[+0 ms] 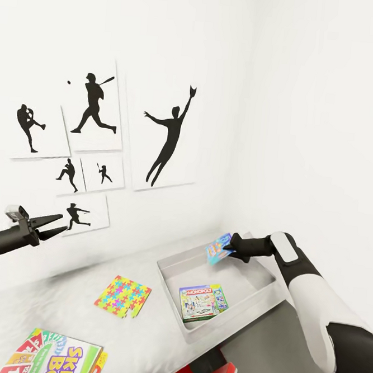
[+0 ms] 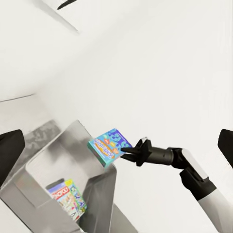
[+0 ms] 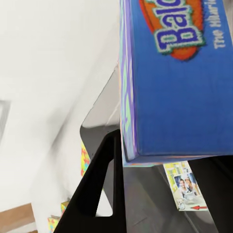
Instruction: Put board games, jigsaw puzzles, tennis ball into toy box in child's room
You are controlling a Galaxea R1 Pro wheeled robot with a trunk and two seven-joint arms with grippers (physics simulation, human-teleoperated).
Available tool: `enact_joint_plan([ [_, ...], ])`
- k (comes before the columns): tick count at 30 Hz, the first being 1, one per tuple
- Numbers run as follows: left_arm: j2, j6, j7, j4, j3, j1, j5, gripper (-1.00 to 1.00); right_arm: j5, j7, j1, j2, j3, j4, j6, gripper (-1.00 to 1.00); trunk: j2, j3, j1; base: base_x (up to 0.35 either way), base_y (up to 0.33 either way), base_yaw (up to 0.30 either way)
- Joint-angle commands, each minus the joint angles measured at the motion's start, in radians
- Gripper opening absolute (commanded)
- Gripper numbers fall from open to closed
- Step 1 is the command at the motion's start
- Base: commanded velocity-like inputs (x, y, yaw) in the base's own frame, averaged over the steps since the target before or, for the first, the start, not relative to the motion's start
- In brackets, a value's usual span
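Blue-teal board game [image 1: 219,248] pinched in right gripper [image 1: 232,252].

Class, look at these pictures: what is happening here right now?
The robot's right hand holds a small blue-teal cardboard game box above the shallow pale grey toy box on the long pale table. A green-edged Monopoly box already lies inside. A multicoloured jigsaw sheet and the white Skip-Bo box lie on the table. The left hand hangs open, empty.
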Motion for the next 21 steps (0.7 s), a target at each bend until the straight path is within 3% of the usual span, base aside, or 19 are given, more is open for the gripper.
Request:
enact_joint_plan([
  [1, 0.0, 0.011, -0.003, 0.0, 0.0, -0.009, 0.0, 1.0, -0.008, -0.007, -0.006, 0.0, -0.002, 0.001, 0.004, -1.0, -0.002, -0.002, 0.001, 0.0, 0.0, 0.0],
  [17, 0.0, 0.011, -0.002, 0.0, -0.001, -0.044, 0.0, 1.0, -0.006, -0.011, -0.044, 0.001, -0.001, 0.079, -0.032, -1.0, -0.002, -0.002, 0.001, 0.0, 0.0, 0.0],
  [21, 0.023, 0.007, 0.006, 0.023, -0.002, -0.055, -0.009, 1.0, 0.003, -0.034, -0.035, 0.024, 0.001, 0.057, -0.054, -1.0, -0.002, -0.002, 0.001, 0.0, 0.0, 0.0],
])
